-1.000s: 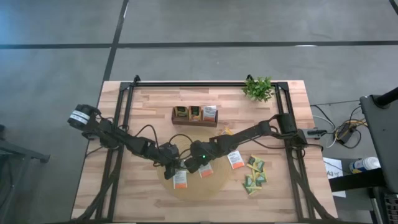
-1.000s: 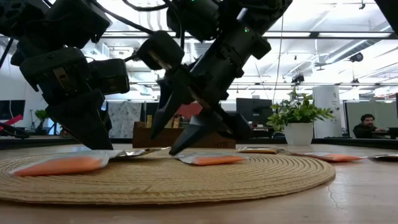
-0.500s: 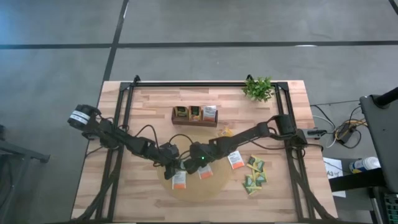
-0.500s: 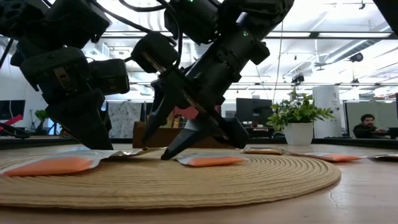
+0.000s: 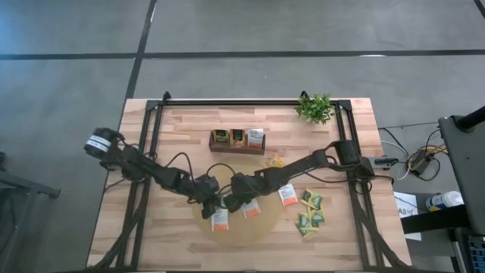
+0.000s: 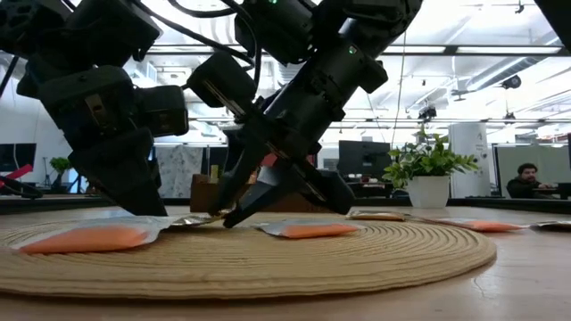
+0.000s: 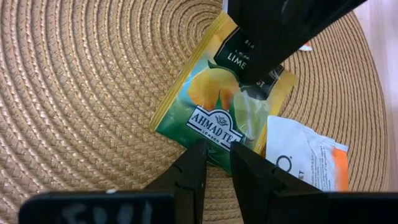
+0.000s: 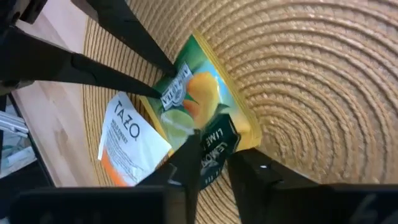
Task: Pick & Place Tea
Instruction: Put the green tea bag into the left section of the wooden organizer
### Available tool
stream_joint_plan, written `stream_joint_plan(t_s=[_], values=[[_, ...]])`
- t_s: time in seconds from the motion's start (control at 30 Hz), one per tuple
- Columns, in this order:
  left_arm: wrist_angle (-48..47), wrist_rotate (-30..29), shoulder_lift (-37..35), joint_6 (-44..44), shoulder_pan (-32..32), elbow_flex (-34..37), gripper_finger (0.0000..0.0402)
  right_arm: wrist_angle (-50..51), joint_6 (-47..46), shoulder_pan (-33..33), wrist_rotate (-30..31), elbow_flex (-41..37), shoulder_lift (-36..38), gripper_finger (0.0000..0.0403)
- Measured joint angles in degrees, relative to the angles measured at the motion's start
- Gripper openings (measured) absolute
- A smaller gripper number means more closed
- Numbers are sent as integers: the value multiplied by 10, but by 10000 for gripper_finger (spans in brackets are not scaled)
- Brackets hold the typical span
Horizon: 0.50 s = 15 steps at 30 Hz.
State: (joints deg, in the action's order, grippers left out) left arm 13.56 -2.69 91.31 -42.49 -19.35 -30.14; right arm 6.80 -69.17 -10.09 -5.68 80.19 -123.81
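A green-and-yellow tea sachet [image 7: 217, 102] [image 8: 196, 99] lies on the round tan mat [image 5: 236, 227], between my two grippers. My left gripper [image 7: 217, 155] [image 5: 215, 203] reaches in from the table's left and is shut on the sachet's near edge. My right gripper [image 8: 212, 155] [image 5: 229, 202] comes from the right and is shut on its dark end. Two white-and-orange sachets [image 5: 220, 220] [image 5: 251, 208] lie flat on the mat beside them; one [image 7: 305, 155] partly touches the green sachet. My left gripper pinches the green-and-yellow sachet at the edge below its logo [image 7: 214, 146], between its two fingertips, slanting down from the table's left. The sachet lies low over the mat. My right gripper pinches the sachet's dark end [image 8: 214, 144] between its fingers, slanting down from the right, opposite the left gripper.
The dark brown tray [image 5: 237, 141] with sachets stands toward the far edge, the green plant [image 5: 315, 108] at the far right. More sachets lie right of the mat [image 5: 311, 214] [image 5: 286, 195], and a yellow one [image 5: 276, 161] nearer the tray. Black frame rails run along both sides.
My right gripper has moved toward the table's left and down onto the sachet's dark end, and its fingers have drawn together there. My left gripper has stayed low on the mat at the sachet's other edge.
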Motion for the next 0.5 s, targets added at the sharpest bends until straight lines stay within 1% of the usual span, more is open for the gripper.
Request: stream_joint_plan(t_s=[0.13, 0.23, 0.33, 0.5], values=[[0, 0, -11, 1, 0, -6, 76, 6, 24, 1, 17, 0, 4, 35], [-7, 0, -25, 1, 0, -5, 76, 6, 50, 4, 34, 0, 17, 15], [-28, -3, -41, 0, 0, -4, 76, 20, 78, 10, 53, 0, 36, 10], [-77, -10, -72, -8, -2, -4, 76, 71, 142, 37, 75, 0, 73, 9]])
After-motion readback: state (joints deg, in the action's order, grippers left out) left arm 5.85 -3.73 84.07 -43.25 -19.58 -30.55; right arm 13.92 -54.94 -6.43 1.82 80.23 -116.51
